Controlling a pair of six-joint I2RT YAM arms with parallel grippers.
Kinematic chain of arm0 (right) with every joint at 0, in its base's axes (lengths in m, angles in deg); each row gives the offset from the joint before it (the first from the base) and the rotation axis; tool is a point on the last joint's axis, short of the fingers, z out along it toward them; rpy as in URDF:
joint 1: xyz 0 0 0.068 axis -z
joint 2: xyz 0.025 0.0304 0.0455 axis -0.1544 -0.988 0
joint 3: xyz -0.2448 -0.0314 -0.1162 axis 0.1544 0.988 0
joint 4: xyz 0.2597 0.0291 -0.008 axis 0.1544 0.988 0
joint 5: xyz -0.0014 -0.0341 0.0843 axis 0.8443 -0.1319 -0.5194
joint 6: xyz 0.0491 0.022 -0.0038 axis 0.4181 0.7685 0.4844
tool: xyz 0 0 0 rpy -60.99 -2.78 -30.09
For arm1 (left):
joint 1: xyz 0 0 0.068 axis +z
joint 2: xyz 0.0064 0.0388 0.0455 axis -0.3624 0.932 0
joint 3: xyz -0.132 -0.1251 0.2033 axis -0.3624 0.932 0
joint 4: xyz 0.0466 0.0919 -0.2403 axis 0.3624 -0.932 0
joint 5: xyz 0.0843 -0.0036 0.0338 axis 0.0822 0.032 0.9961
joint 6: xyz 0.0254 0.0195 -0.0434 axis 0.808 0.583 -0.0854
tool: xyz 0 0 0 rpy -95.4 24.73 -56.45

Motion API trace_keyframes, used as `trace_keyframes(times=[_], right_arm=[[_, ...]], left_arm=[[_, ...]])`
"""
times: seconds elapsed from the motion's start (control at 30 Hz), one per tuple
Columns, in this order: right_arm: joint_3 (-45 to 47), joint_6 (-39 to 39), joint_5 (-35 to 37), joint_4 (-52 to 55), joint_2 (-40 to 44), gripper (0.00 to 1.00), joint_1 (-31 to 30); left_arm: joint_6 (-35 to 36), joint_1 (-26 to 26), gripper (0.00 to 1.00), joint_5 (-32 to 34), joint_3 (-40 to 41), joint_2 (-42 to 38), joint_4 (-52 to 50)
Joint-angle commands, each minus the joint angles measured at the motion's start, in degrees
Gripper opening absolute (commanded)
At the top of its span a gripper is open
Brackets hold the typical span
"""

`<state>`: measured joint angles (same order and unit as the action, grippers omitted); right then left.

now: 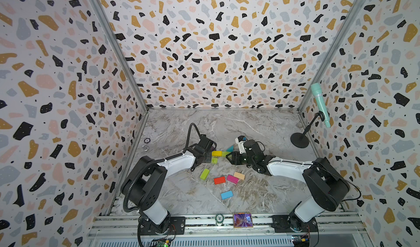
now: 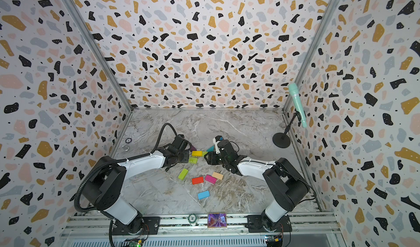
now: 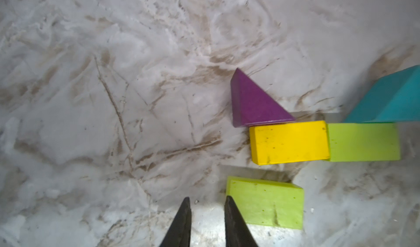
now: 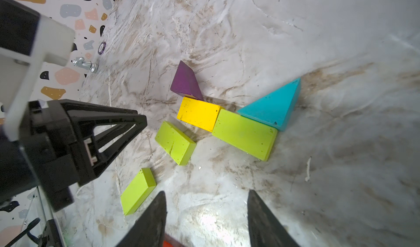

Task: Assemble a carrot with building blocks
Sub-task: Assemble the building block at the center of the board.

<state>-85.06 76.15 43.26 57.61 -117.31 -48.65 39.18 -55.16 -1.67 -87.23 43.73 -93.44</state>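
Observation:
The carrot's wide end lies flat mid-table: a yellow block (image 3: 289, 142) end to end with a lime green block (image 3: 363, 142), a purple triangle (image 3: 254, 100) against the yellow one and a teal triangle (image 4: 272, 107) against the green one. Close by, a second lime green block (image 3: 266, 202) lies askew. My left gripper (image 3: 207, 198) hangs beside its end, narrowly open with nothing between the fingers. My right gripper (image 4: 206, 191) stands open and empty just right of the figure. Loose building blocks lie nearer the front: lime green (image 1: 204, 173), red (image 1: 219, 180), magenta (image 1: 232, 179), tan (image 1: 239, 175), light blue (image 1: 226, 194).
A mint microphone (image 1: 319, 102) on a black stand (image 1: 299, 140) occupies the back right corner. A poker chip (image 1: 147, 140) and a small silver piece (image 1: 145, 147) lie by the left wall. On the front rail sit a chip (image 1: 219, 218) and a picture card (image 1: 242, 220).

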Motion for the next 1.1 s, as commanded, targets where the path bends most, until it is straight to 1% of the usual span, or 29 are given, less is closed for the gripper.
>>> trace_keyframes(times=[0.0, 0.33, 0.67, 1.07], right_arm=[[0.42, 0.54, 0.36, -0.28, 0.08, 0.57, -0.27], [1.00, 0.97, 0.50, -0.19, -0.13, 0.57, -0.27], [1.21, 1.32, 0.51, -0.23, -0.39, 0.57, -0.22], [1.69, 1.98, 0.43, -0.45, -0.22, 0.57, -0.22]], left_arm=[[-0.55, -0.04, 0.27, 0.71, 0.48, 1.03, 0.80], [0.63, -0.02, 0.27, -1.71, -0.87, 4.69, 0.93], [-0.87, -0.44, 0.27, -6.13, -1.19, 4.02, 2.48], [-1.12, -0.63, 0.27, -6.78, -2.24, 5.34, 3.64]])
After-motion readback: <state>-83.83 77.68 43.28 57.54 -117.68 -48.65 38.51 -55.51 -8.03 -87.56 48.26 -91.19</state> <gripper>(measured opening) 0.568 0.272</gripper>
